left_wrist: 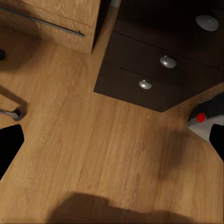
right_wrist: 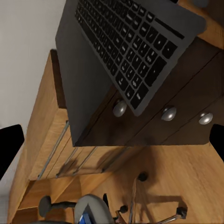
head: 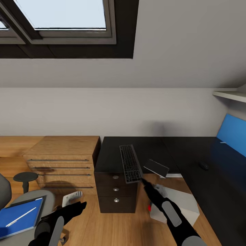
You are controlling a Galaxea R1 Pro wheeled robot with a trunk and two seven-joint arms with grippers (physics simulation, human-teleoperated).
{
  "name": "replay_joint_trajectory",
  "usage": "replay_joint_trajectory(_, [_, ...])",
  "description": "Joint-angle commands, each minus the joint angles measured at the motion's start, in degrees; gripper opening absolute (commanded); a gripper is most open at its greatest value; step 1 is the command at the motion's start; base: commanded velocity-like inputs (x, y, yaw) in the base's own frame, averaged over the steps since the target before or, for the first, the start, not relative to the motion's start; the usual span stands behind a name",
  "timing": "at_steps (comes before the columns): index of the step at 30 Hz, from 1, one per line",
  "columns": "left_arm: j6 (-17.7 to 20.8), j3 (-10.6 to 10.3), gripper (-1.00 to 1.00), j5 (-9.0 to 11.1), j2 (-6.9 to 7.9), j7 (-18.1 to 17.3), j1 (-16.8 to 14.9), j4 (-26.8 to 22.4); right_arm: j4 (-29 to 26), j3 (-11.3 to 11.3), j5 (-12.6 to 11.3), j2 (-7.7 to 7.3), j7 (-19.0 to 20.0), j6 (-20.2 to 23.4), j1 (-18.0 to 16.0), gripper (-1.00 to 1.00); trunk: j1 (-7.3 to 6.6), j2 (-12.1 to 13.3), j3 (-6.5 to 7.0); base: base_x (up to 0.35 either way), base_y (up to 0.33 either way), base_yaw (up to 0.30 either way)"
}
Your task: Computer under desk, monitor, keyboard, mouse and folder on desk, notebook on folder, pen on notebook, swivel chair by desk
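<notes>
You are facing a pale wall under a sloped ceiling with a skylight (head: 61, 17), standing on a wood floor (left_wrist: 93, 149). Ahead sits a dark three-drawer unit (head: 116, 191) with round silver knobs, just beside a light-wood drawer chest (head: 63, 160). The black-topped desk (head: 218, 184) runs along your right, its blue back panel (head: 234, 135) against the wall, with a small dark object (head: 204, 166) lying on it. The keyboard (head: 130, 163) lies on top of the dark unit, its near end overhanging the front edge. Your right gripper (head: 146, 182) sits just by that near end; whether it touches or grips the keyboard cannot be told, nor how far open it is. The computer (head: 177, 201) stands on the floor beneath that arm. Your left gripper (head: 76, 207) hangs empty over the floor, its fingers spread. The swivel chair (head: 20, 212) at lower left carries a blue folder (head: 18, 218) with the pen (head: 21, 217) on it. No writing is legible.
</notes>
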Motion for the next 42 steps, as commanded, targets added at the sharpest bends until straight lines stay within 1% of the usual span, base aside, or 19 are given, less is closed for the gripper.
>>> replay_joint_trajectory(1, [0.40, 0.03, 1.00, 0.73, -0.05, 0.54, -0.05, -0.01, 0.03, -1.88, -0.82, 0.09, 0.04, -0.05, -0.04, 1.00, 0.24, -0.50, -0.28, 0.000, 0.000, 0.000])
replay_joint_trajectory(2, [0.45, 0.01, 1.00, 0.74, -0.06, 0.57, -0.05, 0.01, 0.08, -2.78, -1.11, 0.11, 0.00, -0.30, -0.03, 1.00, 0.46, -0.90, -0.46, 0.000, 0.000, 0.000])
replay_joint_trajectory(4, [0.50, 0.00, 1.00, 0.73, -0.06, 0.60, -0.05, 0.03, 0.42, -3.86, -3.20, 0.15, -0.04, -0.57, -0.06, 1.00, 0.90, -1.70, -0.82, 0.000, 0.000, 0.000])
replay_joint_trajectory(6, [0.50, 0.00, 1.00, 0.69, -0.06, 0.65, -0.05, 0.10, 2.08, -4.25, -6.27, 0.15, -0.06, -0.87, -0.06, 1.00, 1.34, -2.50, -1.18, 0.000, 0.000, 0.000])
replay_joint_trajectory(8, [0.49, 0.00, 1.00, 0.68, -0.06, 0.68, -0.05, 0.25, 4.23, -4.36, -7.93, 0.15, -0.06, -2.03, -0.08, 1.00, 1.78, -3.31, -1.54, 0.000, 0.000, 0.000])
replay_joint_trajectory(9, [0.48, 0.00, 1.00, 0.67, -0.06, 0.69, -0.05, 0.33, 4.98, -4.38, -8.29, 0.15, -0.06, -2.73, -0.10, 1.00, 2.00, -3.71, -1.72, 0.000, 0.000, 0.000])
replay_joint_trajectory(11, [0.47, -0.01, 1.00, 0.67, -0.06, 0.70, -0.05, 0.52, 6.99, -4.38, -8.93, 0.15, -0.06, -5.86, -0.24, 1.00, 2.44, -4.51, -2.07, 0.000, 0.000, 0.000])
replay_joint_trajectory(12, [0.46, -0.01, 1.00, 0.67, -0.06, 0.70, -0.05, 0.60, 8.03, -4.37, -9.18, 0.15, -0.10, -8.19, -0.47, 1.00, 2.66, -4.91, -2.25, 0.000, 0.000, 0.000])
replay_joint_trajectory(16, [0.45, -0.01, 1.00, 0.61, -0.05, 0.71, -0.05, 0.72, 10.81, -4.34, -9.59, 0.04, -0.44, -12.18, -1.40, 1.00, 3.54, -6.51, -2.97, 0.000, 0.000, 0.000])
replay_joint_trajectory(20, [0.45, -0.06, 1.00, 0.64, -0.05, 0.71, -0.05, 0.76, 12.72, -4.34, -9.67, -0.02, -0.55, -12.95, -2.24, 1.00, 4.41, -8.12, -3.69, 0.000, 0.000, 0.000])
replay_joint_trajectory(23, [0.45, -0.74, 1.00, 0.66, -0.06, 0.71, -0.05, 1.45, 13.44, -4.34, -9.88, -0.07, -0.41, -11.98, -2.59, 1.00, 5.07, -9.32, -4.23, 0.000, 0.000, 0.000])
replay_joint_trajectory(26, [0.45, -1.32, 1.00, 0.66, -0.06, 0.71, -0.05, 1.80, 13.48, -4.36, -10.04, -0.03, -0.18, -8.80, -2.68, 1.00, 5.73, -10.52, -4.77, 0.000, 0.000, 0.000])
replay_joint_trajectory(27, [0.45, -1.44, 1.00, 0.66, -0.06, 0.71, -0.05, 1.85, 13.34, -4.45, -10.11, -0.04, 0.35, -6.40, -2.70, 1.00, 5.95, -10.93, -4.95, 0.000, 0.000, 0.000])
replay_joint_trajectory(28, [0.45, -1.49, 1.00, 0.66, -0.06, 0.71, -0.05, 1.86, 13.31, -4.50, -10.14, -0.06, 0.63, -5.66, -2.70, 1.00, 6.17, -11.33, -5.13, 0.000, 0.000, 0.000])
replay_joint_trajectory(31, [0.48, -1.71, 1.00, 0.68, -0.06, 0.71, -0.05, 1.88, 13.23, -4.90, -10.47, -0.19, 2.71, -1.63, -2.71, 1.00, 6.83, -12.53, -5.67, 0.000, 0.000, 0.000])
replay_joint_trajectory(32, [0.54, -1.94, 1.00, 0.68, -0.06, 0.71, -0.05, 1.89, 13.15, -6.13, -13.03, -0.33, 4.79, 1.06, -2.71, 1.00, 7.05, -12.93, -5.84, 0.000, 0.000, 0.000])
replay_joint_trajectory(35, [0.81, -2.07, 1.00, 0.74, -0.13, 0.71, -0.05, 1.92, 13.20, -6.79, -16.69, -0.37, 5.35, 1.81, -2.71, 1.00, 7.71, -14.13, -6.38, 0.000, 0.000, 0.000])
replay_joint_trajectory(40, [0.83, -2.11, 1.00, 0.78, -0.09, 0.71, -0.05, 2.61, 13.21, -6.65, -16.77, -0.15, 4.93, 0.73, -2.71, 1.00, 8.81, -16.14, -7.28, 0.000, 0.000, 0.000])
replay_joint_trajectory(42, [0.81, -2.16, 1.00, 0.76, -0.09, 0.71, -0.05, 3.01, 13.21, -6.55, -16.76, -0.04, 3.97, -1.36, -2.71, 1.00, 9.25, -16.94, -7.64, 0.000, 0.000, 0.000])
